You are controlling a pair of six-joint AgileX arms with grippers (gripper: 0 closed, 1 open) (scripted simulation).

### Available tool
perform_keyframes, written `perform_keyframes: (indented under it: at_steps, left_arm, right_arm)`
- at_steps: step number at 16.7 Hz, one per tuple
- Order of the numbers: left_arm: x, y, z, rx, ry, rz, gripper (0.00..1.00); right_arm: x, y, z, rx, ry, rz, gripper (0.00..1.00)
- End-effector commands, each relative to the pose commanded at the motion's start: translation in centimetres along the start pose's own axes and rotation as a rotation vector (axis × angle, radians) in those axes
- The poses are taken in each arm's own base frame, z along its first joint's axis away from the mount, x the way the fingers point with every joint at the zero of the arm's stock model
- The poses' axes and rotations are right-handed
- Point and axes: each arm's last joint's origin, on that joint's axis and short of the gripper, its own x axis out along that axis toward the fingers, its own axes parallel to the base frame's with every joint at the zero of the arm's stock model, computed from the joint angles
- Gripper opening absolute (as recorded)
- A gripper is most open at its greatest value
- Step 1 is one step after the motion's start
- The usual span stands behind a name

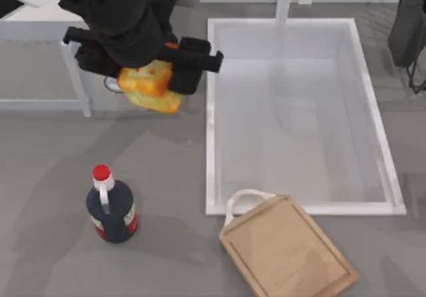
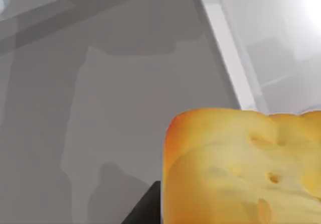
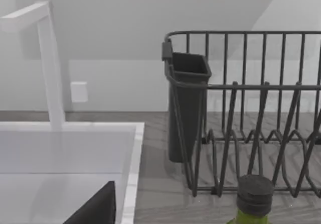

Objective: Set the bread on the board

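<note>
The fingers of the left gripper [image 1: 156,77] are closed on the bread [image 1: 149,87], held above the counter (carry step). Next, transport to the board [image 1: 287,250] is called for.

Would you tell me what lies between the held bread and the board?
In the top view, bare grey counter separates the bread from the board; the sink's corner borders that stretch.
</note>
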Motion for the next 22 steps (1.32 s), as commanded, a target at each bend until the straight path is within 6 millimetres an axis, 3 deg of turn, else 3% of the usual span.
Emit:
perform_keyframes:
  at_steps: [5, 9, 13, 22]
  left_arm:
    - [5.1, -11.3, -1.0, -0.210, 0.163, -0.026, 0.00]
    - [8.9, -16.5, -3.6, -0.316, 0.272, 0.063, 0.00]
    - [11.2, -17.9, -4.8, -0.352, 0.312, 0.137, 0.00]
    - [12.0, -17.8, -5.0, -0.350, 0.314, 0.138, 0.00]
  right_arm:
    - [0.0, 0.0, 0.0, 0.000, 0.000, 0.000, 1.00]
    - [0.0, 0.0, 0.0, 0.000, 0.000, 0.000, 1.00]
    - [0.0, 0.0, 0.0, 0.000, 0.000, 0.000, 1.00]
    - [0.0, 0.0, 0.0, 0.000, 0.000, 0.000, 1.00]
